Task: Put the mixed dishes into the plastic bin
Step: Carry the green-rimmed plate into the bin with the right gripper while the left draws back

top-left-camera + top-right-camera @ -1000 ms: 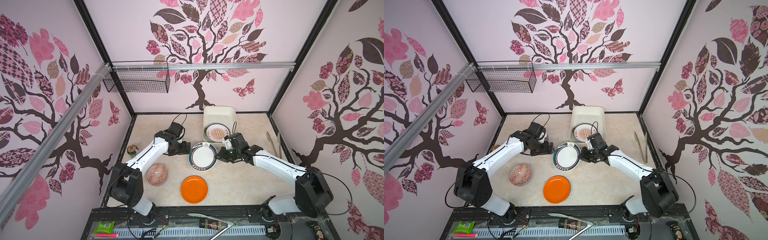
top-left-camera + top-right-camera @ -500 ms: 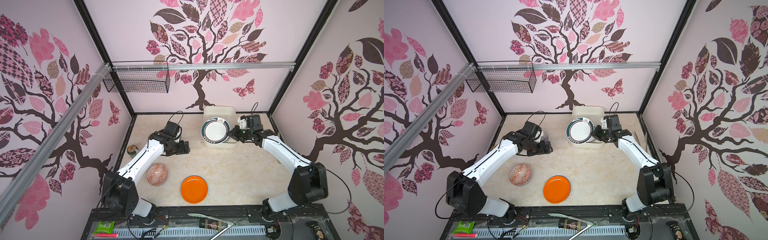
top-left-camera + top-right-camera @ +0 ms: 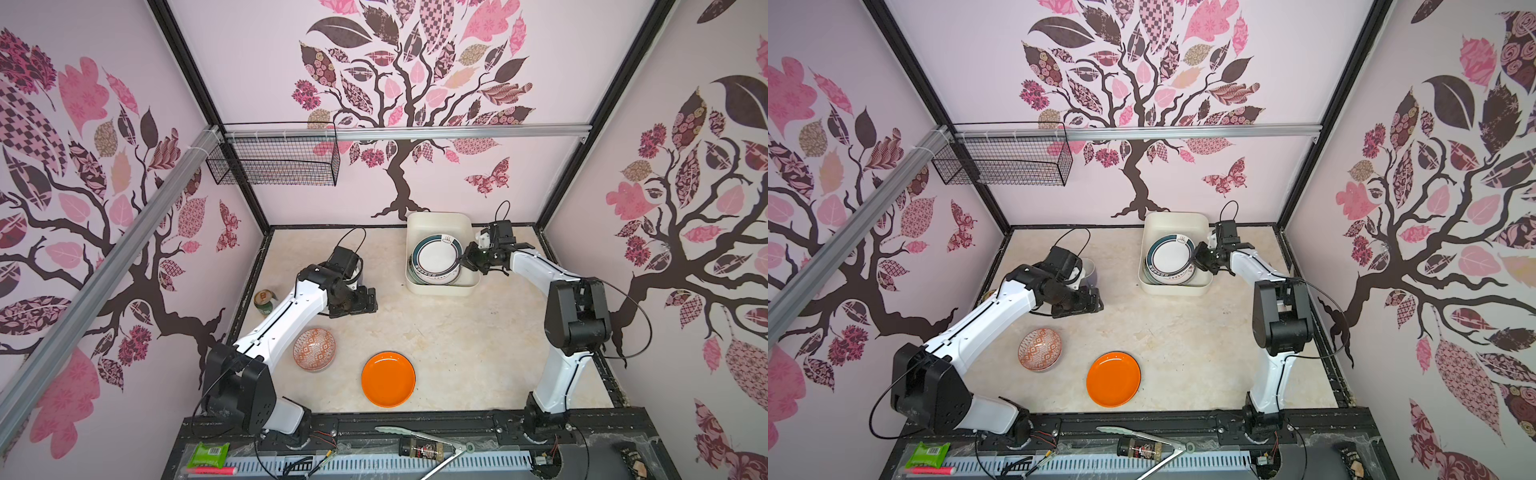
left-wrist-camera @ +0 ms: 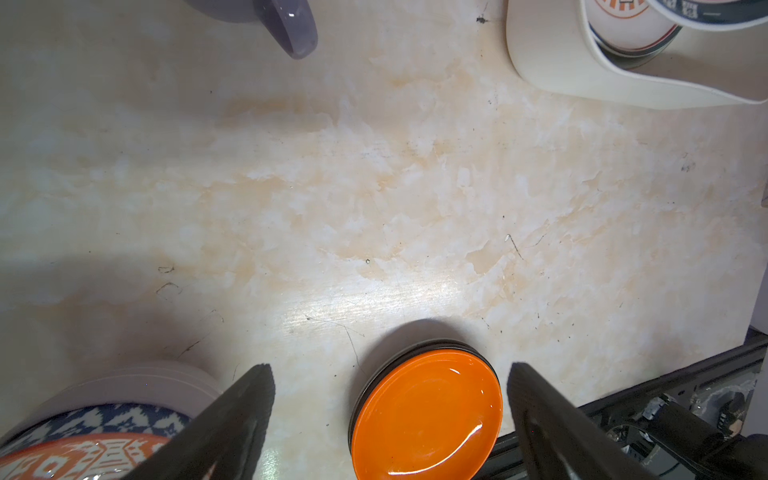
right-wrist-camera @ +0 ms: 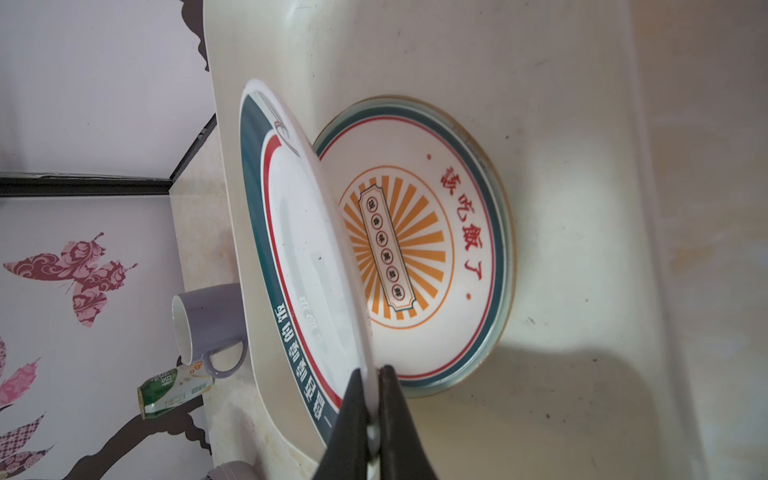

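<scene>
Farthest left, the left hand (image 3: 360, 300) hung spread over bare worktop (image 3: 436, 332), with the mug (image 3: 1090, 268) close behind it. The bowl (image 3: 313, 349) and orange plate (image 3: 388, 379) lay nearer the front, apart from its fingers. Further right, the bin (image 3: 440, 289) held the sunburst plate (image 5: 415, 249) lying flat. The teal-rimmed plate (image 3: 436, 259) was tilted over it, its right edge pinched by the right hand (image 3: 466, 262).
</scene>
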Robot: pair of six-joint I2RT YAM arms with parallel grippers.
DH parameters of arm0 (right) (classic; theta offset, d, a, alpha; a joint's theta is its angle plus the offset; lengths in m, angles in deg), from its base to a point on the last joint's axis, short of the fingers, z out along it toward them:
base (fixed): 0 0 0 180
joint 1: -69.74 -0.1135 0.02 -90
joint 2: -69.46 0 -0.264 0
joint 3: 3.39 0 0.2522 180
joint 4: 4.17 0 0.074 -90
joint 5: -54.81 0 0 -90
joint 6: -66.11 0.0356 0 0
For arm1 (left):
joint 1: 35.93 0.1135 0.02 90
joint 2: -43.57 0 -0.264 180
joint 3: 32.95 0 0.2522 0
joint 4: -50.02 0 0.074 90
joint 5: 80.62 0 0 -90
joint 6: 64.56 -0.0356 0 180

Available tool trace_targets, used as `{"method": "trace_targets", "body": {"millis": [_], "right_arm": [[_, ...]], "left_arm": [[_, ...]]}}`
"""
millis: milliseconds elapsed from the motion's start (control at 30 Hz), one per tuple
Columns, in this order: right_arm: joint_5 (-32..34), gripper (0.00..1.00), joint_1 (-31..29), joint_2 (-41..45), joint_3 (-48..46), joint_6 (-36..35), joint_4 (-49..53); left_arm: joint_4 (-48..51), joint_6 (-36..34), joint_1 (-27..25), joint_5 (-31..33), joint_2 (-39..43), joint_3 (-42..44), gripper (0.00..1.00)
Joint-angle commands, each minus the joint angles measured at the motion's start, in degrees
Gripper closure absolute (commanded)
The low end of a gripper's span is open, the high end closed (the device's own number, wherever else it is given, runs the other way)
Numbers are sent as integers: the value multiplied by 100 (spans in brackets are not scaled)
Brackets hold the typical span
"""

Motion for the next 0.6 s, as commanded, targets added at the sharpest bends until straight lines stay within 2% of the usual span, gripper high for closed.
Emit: {"method": "trace_targets", "body": {"millis": [0, 433, 467, 567], "right_arm": [[-134, 100, 46, -476, 378, -114, -104], [-447, 100, 47, -1207, 528, -141, -25], [-441, 99, 44, -1198, 527, -156, 6], [-386, 84, 48, -1131, 533, -228, 149]], "left_arm": [[80, 50, 20, -48, -75, 127, 8], [43, 29, 28, -119, -430, 138, 8], [40, 24, 28, -123, -456, 131, 8], [21, 15, 35, -141, -502, 94, 8]]}}
